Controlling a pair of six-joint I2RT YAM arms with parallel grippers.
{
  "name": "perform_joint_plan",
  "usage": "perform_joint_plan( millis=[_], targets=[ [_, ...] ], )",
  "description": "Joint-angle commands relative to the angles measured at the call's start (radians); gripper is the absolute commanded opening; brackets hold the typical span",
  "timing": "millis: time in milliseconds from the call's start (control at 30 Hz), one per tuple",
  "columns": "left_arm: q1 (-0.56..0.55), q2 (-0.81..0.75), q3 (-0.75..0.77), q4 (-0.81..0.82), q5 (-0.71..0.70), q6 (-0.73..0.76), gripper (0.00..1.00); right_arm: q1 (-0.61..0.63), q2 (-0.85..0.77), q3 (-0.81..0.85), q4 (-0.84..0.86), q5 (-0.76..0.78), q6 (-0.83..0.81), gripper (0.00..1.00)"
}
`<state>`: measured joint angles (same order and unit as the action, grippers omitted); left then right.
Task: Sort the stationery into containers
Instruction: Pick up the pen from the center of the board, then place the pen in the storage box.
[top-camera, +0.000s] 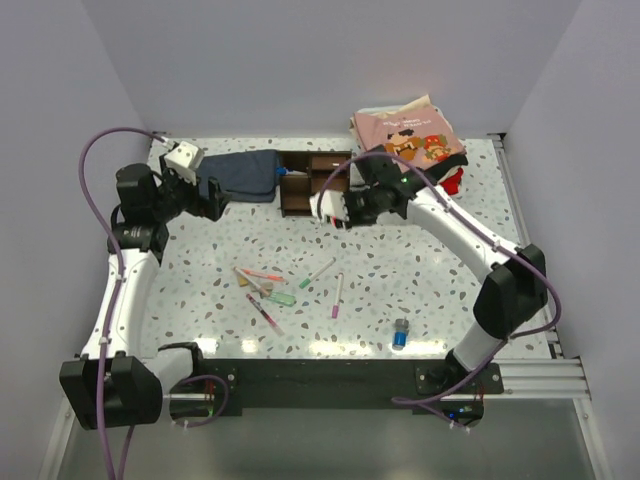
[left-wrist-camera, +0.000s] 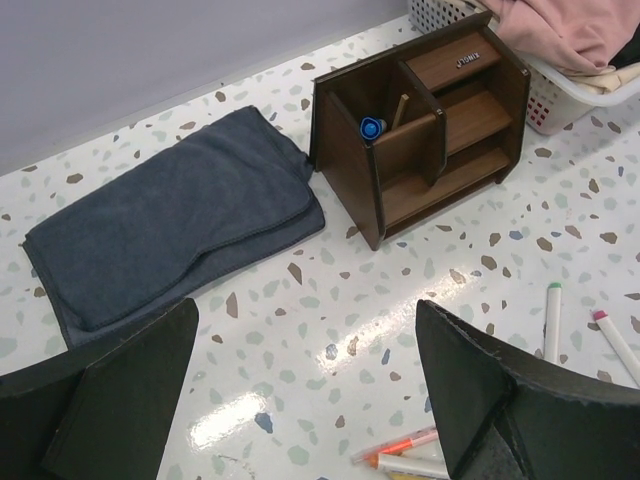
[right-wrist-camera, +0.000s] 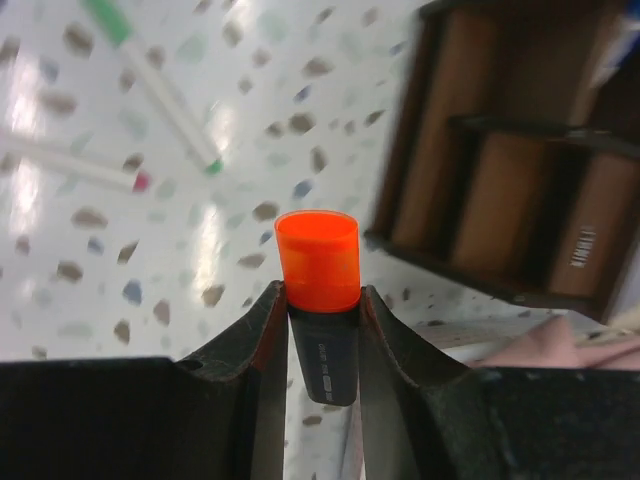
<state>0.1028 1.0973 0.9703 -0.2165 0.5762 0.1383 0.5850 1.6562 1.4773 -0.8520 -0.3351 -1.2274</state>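
Two grippers are seen above a speckled table (top-camera: 420, 270). The right gripper (top-camera: 328, 208) is closed on the thick black-orange marker (right-wrist-camera: 318, 300). In the right wrist view the black barrel is pinched between both fingers (right-wrist-camera: 250, 380), and the orange cap is left standing out beyond their tips. The marker is held off the table, just in front of the dark brown organiser (top-camera: 305, 180), which is set near the middle of the far edge.

The left gripper (top-camera: 210, 196) is held with its fingers (left-wrist-camera: 110, 400) spread wide and nothing between them. It is raised above the table towards the far left corner, beside the dark blue folded cloth (top-camera: 245, 173). The cloth is laid along the far edge, with its right end just beside the organiser. A blue-capped item (left-wrist-camera: 371, 127) is seen upright in a tall compartment on the organiser's cloth side.

More stationery is scattered on the middle of the table, towards the near edge. A green-capped pen (top-camera: 318, 272) and a pink-capped pen (top-camera: 337, 296) are laid apart from each other. A small cluster of pens (top-camera: 255, 280) is gathered to their left, with a pale green eraser (top-camera: 282, 298) and a red pen (top-camera: 263, 313) beside it. A tiny blue-capped bottle (top-camera: 400, 334) is placed close to the near edge, well apart from the pens. A white bin (left-wrist-camera: 548, 95) filled with pink clothes (top-camera: 405, 135) is set at the far right corner.
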Motion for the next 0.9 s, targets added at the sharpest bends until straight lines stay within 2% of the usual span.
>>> perform_joint_plan(
  millis=[0,33,67,100,167,200,333,467,633,867],
  targets=[
    [0.006,0.026,0.061,0.043,0.024,-0.017,0.95,-0.043,0.069,0.207,0.216,-0.214,0.473,0.00],
    [0.006,0.030,0.065,0.045,0.021,-0.020,0.95,-0.062,0.082,0.216,0.284,-0.272,0.559,0.00],
    [0.006,0.033,0.065,0.046,0.021,-0.025,0.95,-0.068,0.097,0.210,0.359,-0.286,0.729,0.00],
    [0.008,0.035,0.065,0.049,0.022,-0.034,0.95,-0.071,0.106,0.198,0.530,-0.295,0.814,0.00],
    [0.008,0.041,0.061,0.048,0.020,-0.042,0.95,-0.077,0.128,0.163,0.692,-0.303,1.025,0.00],
    [0.006,0.042,0.061,0.049,0.024,-0.048,0.95,-0.077,0.169,0.163,0.814,-0.303,1.078,0.00],
    [0.008,0.056,0.067,0.034,0.019,-0.045,0.95,-0.076,0.292,0.222,1.013,-0.285,1.314,0.00],
    [0.009,0.073,0.073,0.016,0.011,-0.039,0.95,-0.071,0.395,0.297,1.148,-0.245,1.370,0.00],
    [0.018,0.095,0.079,0.009,0.011,-0.039,0.95,-0.071,0.511,0.420,1.168,-0.208,1.350,0.00],
    [0.028,0.125,0.077,0.026,0.019,-0.052,0.95,-0.073,0.544,0.469,1.163,-0.186,1.330,0.00]
  ],
)
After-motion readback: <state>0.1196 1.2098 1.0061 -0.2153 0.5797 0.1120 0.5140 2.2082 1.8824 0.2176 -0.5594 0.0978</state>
